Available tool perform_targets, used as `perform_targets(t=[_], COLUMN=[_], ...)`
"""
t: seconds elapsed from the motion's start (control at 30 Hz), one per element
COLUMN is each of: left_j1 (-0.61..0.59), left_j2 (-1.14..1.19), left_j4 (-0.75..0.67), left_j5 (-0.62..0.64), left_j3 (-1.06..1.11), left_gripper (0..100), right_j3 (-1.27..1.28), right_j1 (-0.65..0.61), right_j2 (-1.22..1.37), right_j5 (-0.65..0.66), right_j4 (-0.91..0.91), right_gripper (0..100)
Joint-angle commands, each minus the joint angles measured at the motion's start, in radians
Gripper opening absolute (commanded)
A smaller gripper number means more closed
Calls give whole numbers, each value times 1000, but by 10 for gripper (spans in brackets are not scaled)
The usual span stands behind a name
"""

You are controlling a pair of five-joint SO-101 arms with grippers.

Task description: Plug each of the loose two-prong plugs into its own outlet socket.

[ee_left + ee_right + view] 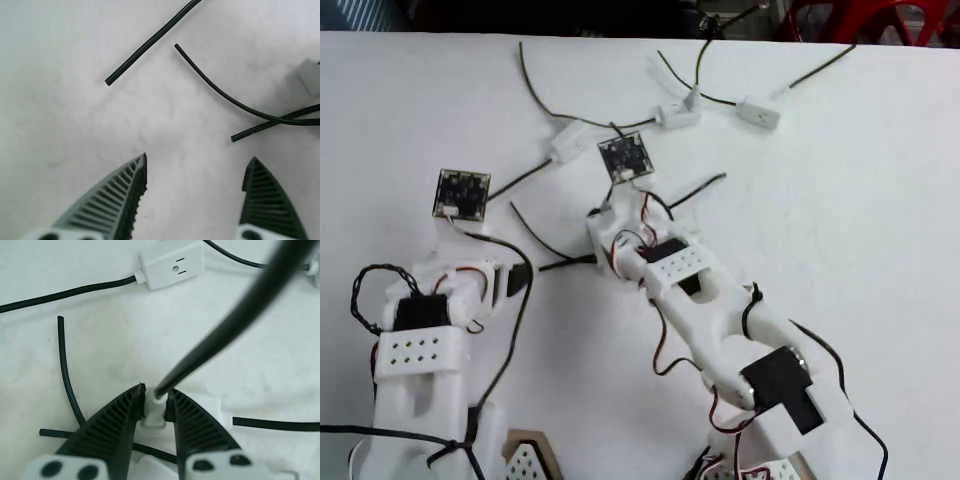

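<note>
High view
- Right arm pose: it stretches from the near right to mid-table with the wrist tipped down. The right gripper [600,222] sits low over the table [880,200].
- Left arm pose: it is folded at the near left. The left gripper [512,280] points right, well apart from the sockets.
- Sockets: the nearest socket [570,142] lies just beyond the right gripper. A middle white block [677,115] and a right white block [758,112] lie farther off, all on thin dark cords.

Left wrist view
- Left gripper [198,160]: its fingers are spread wide with nothing between them, above bare table.
- Nearby: a loose cord end [150,42] and a curved cord [220,90] lie beyond the tips.

Right wrist view
- Right gripper [156,390]: it is clamped on the white plug [154,412], pinching its body from both sides.
- Plug cord [235,320]: it rises from the plug past the camera.
- Nearest socket [172,265]: it lies on the table with its slots showing, apart from the plug.

Handling, as a judgement
- Plug: it looks small, light, hard and smooth, so it is likely to twist in the grip if the springy cord tugs.
- Hold: the flat sides of the body are the place to grip, leaving the prong end free.
- Sockets: they look light and unfixed, so one may slide when pushed and probably needs bracing.
</note>
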Motion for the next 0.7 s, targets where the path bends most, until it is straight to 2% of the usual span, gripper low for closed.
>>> perform_targets(t=[0.0, 0.23, 0.5, 0.67], left_j1=[-12, -12, -12, -12], left_j2=[-25, -25, -25, -25], left_j4=[-18, -18, -17, -14], left_j5=[0, -2, -2, -2], left_j3=[-3, -3, -3, -3], left_gripper=[305, 305, 305, 305], right_j3=[-23, -127, -132, -129], right_j1=[12, 47, 39, 22], right_j2=[1, 12, 48, 136], right_j5=[12, 12, 23, 157], right_j4=[19, 216, 219, 168], right_gripper=[17, 17, 17, 17])
